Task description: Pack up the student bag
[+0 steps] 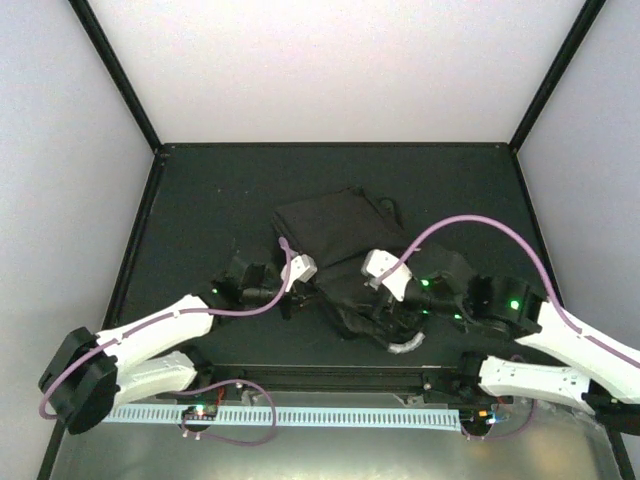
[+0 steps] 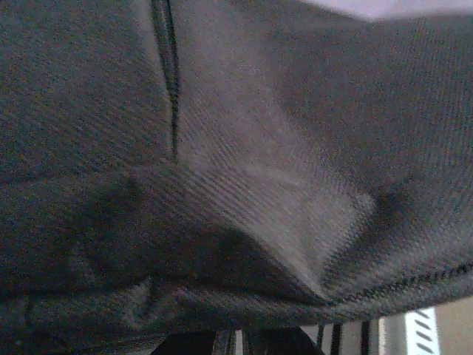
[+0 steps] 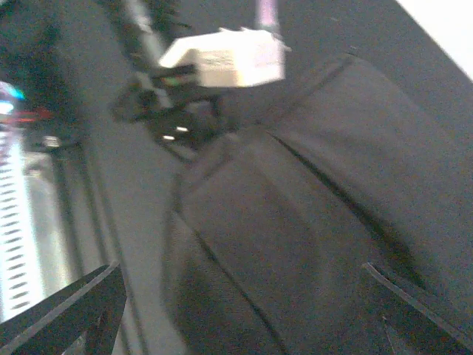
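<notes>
Jaws of the right gripper point(image 3: 240, 275) are seen spread wide. Its dark, wedge-shaped fingertips point(image 3: 81, 307) sit at either side of the wrist view with nothing clamped between them, and black cloth lies beneath the gap. Jaws of the left gripper point(image 1: 303, 287) are closed. The left wrist view is filled by coarse twill fabric whose creases are drawn toward the lower edge, so a pinch of cloth appears to be held, though the fingers themselves are hidden.

A white slotted strip point(image 1: 300, 415) is laid along the near edge of the table point(image 1: 200, 200), whose top is matte and black. The student bag point(image 1: 330, 235) is found at the middle of the table, a soft, rumpled black woven mass crossed by a dark seam line point(image 2: 174, 96). Its flatter, squarish part is turned toward the far edge. The left gripper is met at the bag's left side, and the right gripper is held over its near right part. A small pale, glossy patch point(image 1: 405, 345) at the bag's near end cannot be identified. Smooth lilac cables point(image 1: 470, 225) are arched over the arms. Plain white walls point(image 1: 330, 70) are set beyond the far edge.
</notes>
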{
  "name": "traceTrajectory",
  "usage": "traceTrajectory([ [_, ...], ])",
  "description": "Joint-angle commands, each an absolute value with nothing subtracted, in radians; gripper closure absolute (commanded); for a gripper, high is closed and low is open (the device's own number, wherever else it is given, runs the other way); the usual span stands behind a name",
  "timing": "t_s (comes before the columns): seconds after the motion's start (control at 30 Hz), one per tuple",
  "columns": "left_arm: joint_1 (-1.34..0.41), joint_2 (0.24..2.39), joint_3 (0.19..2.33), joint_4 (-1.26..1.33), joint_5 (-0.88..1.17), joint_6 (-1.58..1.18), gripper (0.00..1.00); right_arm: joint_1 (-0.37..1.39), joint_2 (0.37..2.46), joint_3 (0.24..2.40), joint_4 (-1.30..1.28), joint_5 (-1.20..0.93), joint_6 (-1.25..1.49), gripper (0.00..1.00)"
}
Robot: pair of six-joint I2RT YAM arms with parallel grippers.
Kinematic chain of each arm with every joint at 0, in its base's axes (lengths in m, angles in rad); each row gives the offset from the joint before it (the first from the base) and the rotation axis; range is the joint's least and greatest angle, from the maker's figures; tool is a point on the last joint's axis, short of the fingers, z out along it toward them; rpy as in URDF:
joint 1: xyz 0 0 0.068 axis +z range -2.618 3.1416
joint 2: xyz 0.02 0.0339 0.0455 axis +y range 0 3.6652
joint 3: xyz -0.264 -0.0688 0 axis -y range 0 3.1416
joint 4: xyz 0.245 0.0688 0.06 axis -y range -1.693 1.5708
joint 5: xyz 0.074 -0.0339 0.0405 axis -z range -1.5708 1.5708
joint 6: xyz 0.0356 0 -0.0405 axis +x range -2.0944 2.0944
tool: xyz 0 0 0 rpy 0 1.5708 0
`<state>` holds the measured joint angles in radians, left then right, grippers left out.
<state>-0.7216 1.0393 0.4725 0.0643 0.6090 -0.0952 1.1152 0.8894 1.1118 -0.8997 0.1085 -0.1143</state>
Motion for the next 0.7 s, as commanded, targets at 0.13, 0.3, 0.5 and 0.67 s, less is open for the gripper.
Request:
traceTrajectory([
  [0.13, -0.737, 1.109, 0.596, 0.02, 0.735, -0.077, 0.98, 1.116, 0.734, 1.076, -0.829, -0.257, -0.007, 0.09],
  [0.3, -0.755, 1.109, 0.597, 0.031, 0.733, -0.051, 0.99, 1.115, 0.874, 1.066, -0.743, 0.0, 0.089, 0.17],
  [0.5, -0.771, 1.056, 0.529, 0.087, 0.684, -0.075, 0.98, 1.087, 1.089, 1.11, -0.673, -0.002, 0.136, 0.2],
  [0.67, -0.781, 0.995, 0.458, 0.166, 0.649, -0.122, 0.98, 0.994, 1.184, 1.117, -0.652, -0.044, 0.073, 0.23],
])
